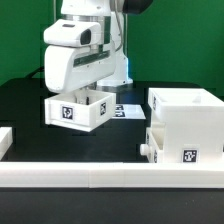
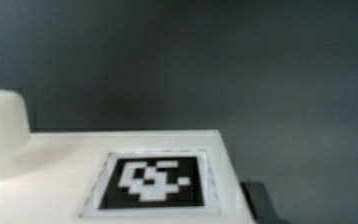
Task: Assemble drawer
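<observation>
Tray point(image 1: 76, 112): likely light, stiff, slick; you should pinch a thin wall.
Gripper point(image 1: 80, 88): at tray's 12 o'clock; fingers nearly closed, likely pinching its wall.

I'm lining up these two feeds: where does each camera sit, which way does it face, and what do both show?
Exterior view: off the arm, beyond the border rail, facing across the table at tray and housing; the arm and hand show.
Wrist view: on the wrist, close to a white tagged surface; no hand part clearly shows.
Shared: probably the tray; the tag cannot be matched.
</observation>
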You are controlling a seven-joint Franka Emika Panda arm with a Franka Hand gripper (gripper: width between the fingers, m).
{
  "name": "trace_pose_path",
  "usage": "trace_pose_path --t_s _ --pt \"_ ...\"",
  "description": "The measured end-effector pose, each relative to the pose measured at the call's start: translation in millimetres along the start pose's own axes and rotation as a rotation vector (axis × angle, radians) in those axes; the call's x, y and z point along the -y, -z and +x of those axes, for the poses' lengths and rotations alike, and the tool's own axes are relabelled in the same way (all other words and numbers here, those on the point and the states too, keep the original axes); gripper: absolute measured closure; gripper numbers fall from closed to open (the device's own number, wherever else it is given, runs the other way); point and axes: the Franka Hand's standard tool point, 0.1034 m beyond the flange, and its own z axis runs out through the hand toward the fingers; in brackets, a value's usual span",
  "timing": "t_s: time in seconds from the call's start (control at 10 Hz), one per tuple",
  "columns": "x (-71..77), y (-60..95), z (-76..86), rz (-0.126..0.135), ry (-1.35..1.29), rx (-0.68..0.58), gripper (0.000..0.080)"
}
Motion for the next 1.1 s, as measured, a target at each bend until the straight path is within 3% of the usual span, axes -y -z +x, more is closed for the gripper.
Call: trace_pose_path --t_s 0.2,0.8,1.1 --pt "-11.5 3.3 12.3 0.001 0.046 0.001 0.0755" --pt "-14.3 -0.2 14.2 -0.003 0.206 0.005 0.0755" --pt "-24.8 2.4 36.6 -0.004 0.276 0.017 0.0755"
